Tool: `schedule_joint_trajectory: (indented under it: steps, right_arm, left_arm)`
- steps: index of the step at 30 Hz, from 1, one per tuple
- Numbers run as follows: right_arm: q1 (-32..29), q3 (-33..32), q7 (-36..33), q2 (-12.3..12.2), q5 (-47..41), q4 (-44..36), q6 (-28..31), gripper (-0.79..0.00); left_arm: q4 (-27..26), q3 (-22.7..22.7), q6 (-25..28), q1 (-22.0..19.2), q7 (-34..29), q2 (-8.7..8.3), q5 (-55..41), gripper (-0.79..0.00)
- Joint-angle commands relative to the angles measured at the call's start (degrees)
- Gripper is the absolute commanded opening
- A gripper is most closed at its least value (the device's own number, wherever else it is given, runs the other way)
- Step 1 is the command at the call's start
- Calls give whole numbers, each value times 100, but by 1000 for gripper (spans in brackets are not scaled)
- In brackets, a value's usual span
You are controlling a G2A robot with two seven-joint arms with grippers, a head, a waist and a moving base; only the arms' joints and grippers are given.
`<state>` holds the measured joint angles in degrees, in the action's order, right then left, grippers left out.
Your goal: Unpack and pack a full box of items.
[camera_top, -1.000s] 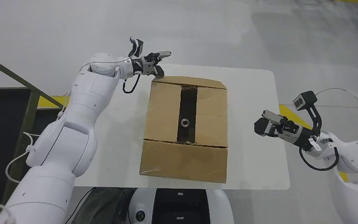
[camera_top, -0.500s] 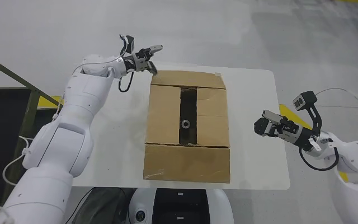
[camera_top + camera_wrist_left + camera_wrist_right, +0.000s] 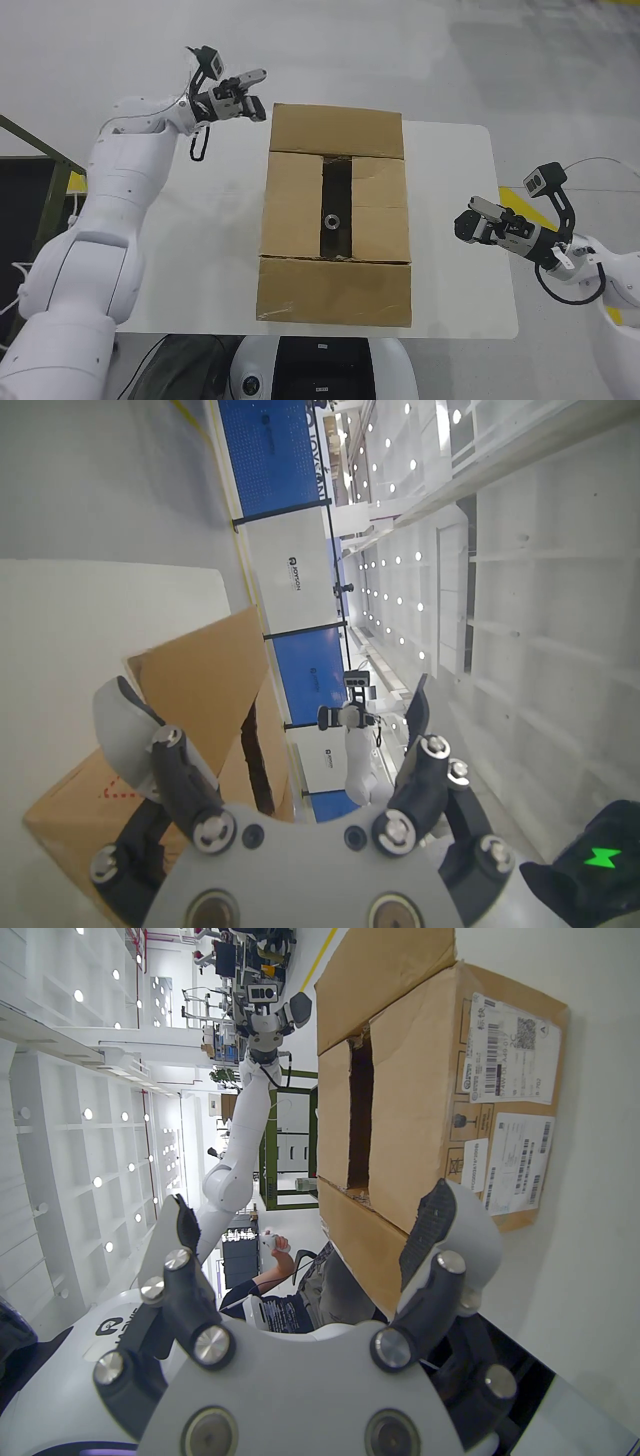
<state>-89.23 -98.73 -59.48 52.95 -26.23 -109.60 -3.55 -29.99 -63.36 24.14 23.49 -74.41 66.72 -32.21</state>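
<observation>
Over the last second the left tool [image 3: 257, 92] pulled back off the far-left corner of the box [image 3: 300, 200]. It ended up by the far-left corner of the bench [image 3: 450, 170], fingers spread wide with nothing between them.

While it backed away, the far flap [image 3: 337, 130] went from a thin sliver to a broad panel tipped outward. The box had sat a bit skewed, and it squared up on the bench.

My read: that flap was dealt with, so the unpacking was one step further along. The two side flaps [image 3: 378, 210] lay over the top though, with just a dark gap [image 3: 336, 190] between them and a small round thing [image 3: 330, 218] showing down in there. The near flap [image 3: 333, 292] was folded out toward the robot too.

The box sat mid-bench, close to the left tool but not touched by it. From the left wrist, the raised flap stood clear of the fingers.

Over on the right, the right tool [image 3: 463, 218] hadn't budged. Its fingers were apart, gripping nothing, and it was parked well apart from the box's right wall, near the bench's right edge.
</observation>
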Motion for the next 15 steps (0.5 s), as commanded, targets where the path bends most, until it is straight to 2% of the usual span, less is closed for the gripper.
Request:
schedule_joint_trajectory:
  steps: [1, 6, 15]
  right_arm:
    - [0, 0, 0, 0, 0, 0, 0, 0]
    - [0, 0, 0, 0, 0, 0, 0, 0]
    - [0, 0, 0, 0, 0, 0, 0, 0]
  left_arm:
    - [-262, -194, -144, 191, -278, -126, -62, 0]
    - [-1085, -678, -503, 703, -723, -454, 98, 0]
    - [-2812, -1881, -1050, 2083, -788, -985, 376, 0]
